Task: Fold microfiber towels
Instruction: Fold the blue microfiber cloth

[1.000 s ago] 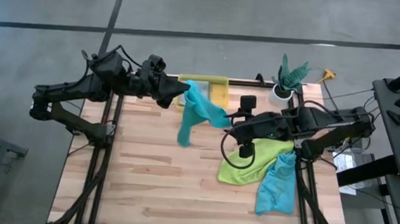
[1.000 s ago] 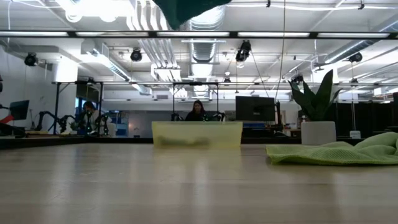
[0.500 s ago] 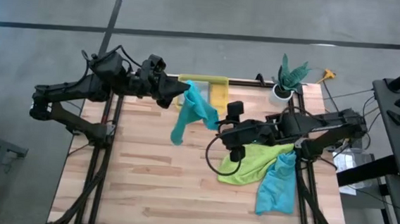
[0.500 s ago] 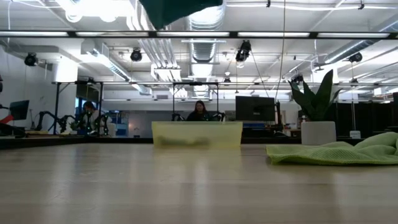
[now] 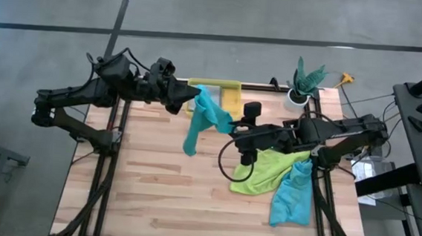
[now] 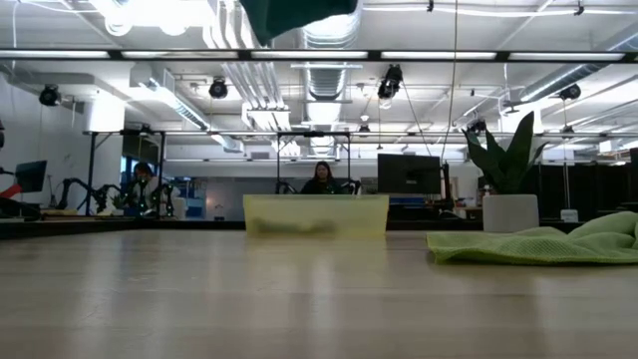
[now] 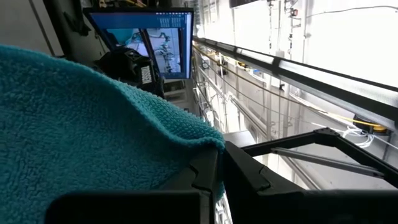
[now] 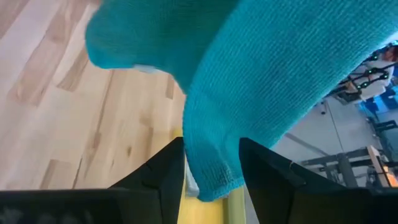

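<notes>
Compared with a second ago, the right gripper (image 5: 231,128) has reached farther in toward the table's middle and now sits at the hanging edge of the teal towel (image 5: 203,117). Its fingers have narrowed around that edge. The towel's free lower end, which swung left half a second ago, has settled back slightly to the right.

The left arm stretches from the table's left far corner, nearly level, and has not moved. The left gripper (image 5: 195,94) is clenched on the towel's top corner; in the left wrist view the teal towel (image 7: 81,124) is pinched between the two dark fingers (image 7: 205,180).

The right arm lies across the right side of the table, wrist pointing left. In the right wrist view the right gripper (image 8: 211,162) has a fold of the teal towel (image 8: 236,81) between its fingers (image 8: 165,174), which stand a little apart on either side of the cloth. Whether they already press it, the views do not settle.

The held towel hangs in the air above the wooden table (image 5: 153,196), its long axis running downward from the left gripper, lower end toward the near left. Its bottom shows at the top of the low view.

A lime green towel (image 5: 267,174) lies crumpled under the right arm, with a second teal towel (image 5: 293,194) beside it at the right edge. A yellow bin (image 5: 224,93) stands at the far edge.
</notes>
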